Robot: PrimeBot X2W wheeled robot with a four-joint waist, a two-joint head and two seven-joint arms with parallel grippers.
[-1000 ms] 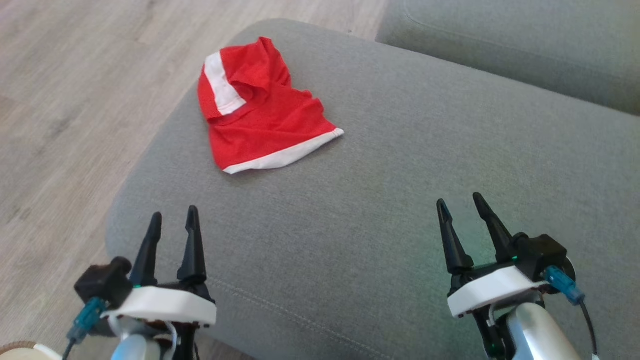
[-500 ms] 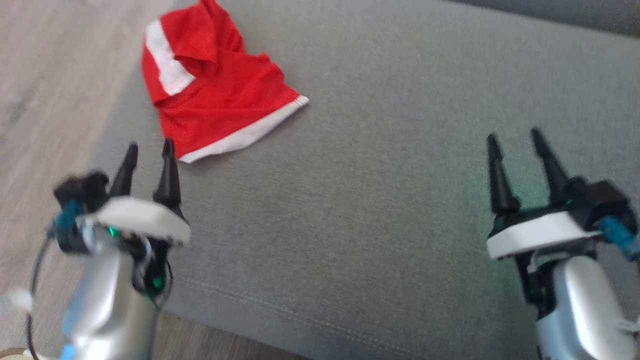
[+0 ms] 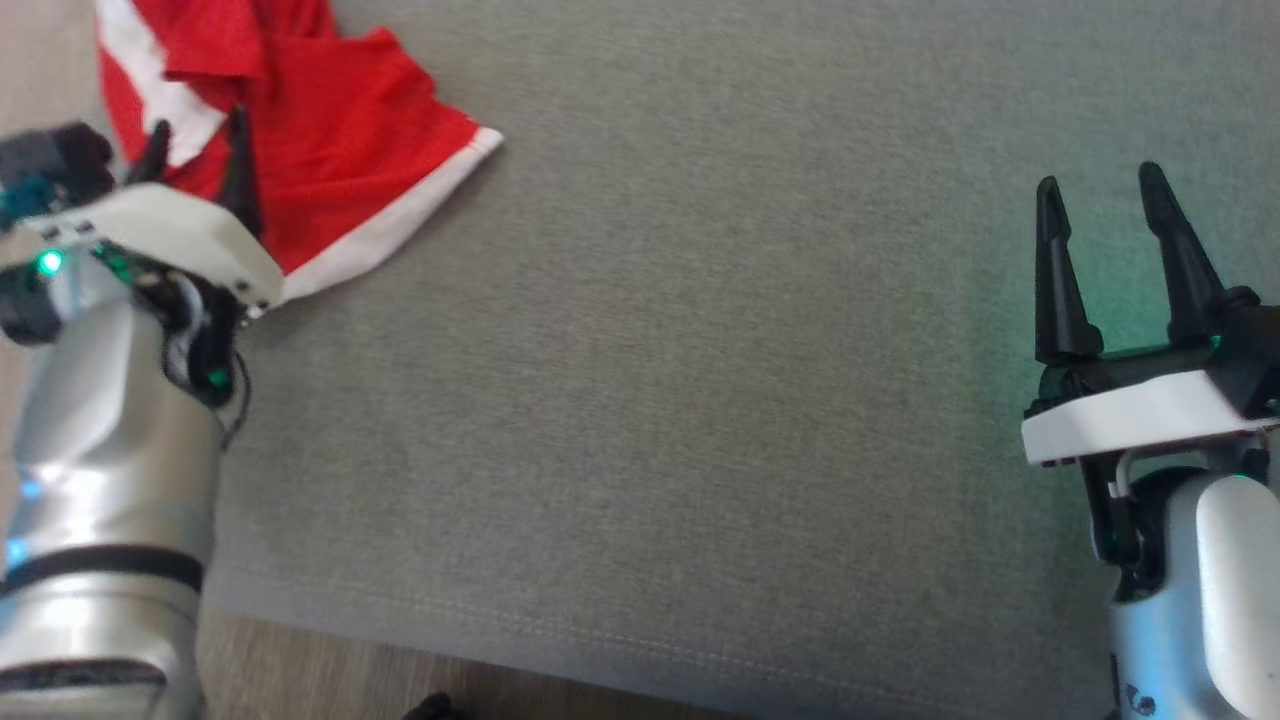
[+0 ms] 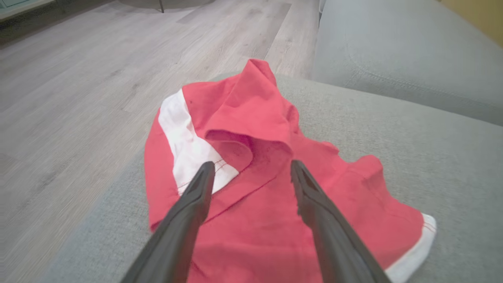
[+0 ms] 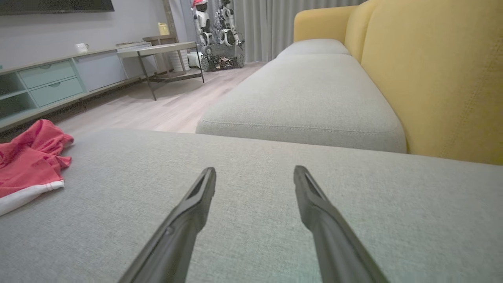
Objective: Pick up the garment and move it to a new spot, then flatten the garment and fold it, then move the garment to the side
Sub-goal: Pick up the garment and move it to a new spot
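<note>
The garment (image 3: 330, 170) is a crumpled red piece with white bands, lying at the far left corner of a grey sofa cushion (image 3: 700, 400). My left gripper (image 3: 197, 135) hangs over its near part, open, with nothing between its fingers. In the left wrist view the garment (image 4: 251, 188) lies spread under the open left gripper (image 4: 251, 168), its white band by the left finger. My right gripper (image 3: 1097, 192) stands open over bare cushion at the right, far from the cloth. The right wrist view has the garment (image 5: 27, 165) at its left edge and the right gripper (image 5: 254, 173) open.
Wooden floor (image 4: 78, 78) borders the cushion on the left and near sides. A second grey cushion (image 5: 306, 102) and a yellow backrest (image 5: 444, 78) lie beyond. A low cabinet (image 5: 47, 82), a table and another robot stand across the room.
The head camera has tilted down and swung right, shifting the whole picture. My left gripper has reached forward from bare cushion to over the garment. The garment itself has not moved.
</note>
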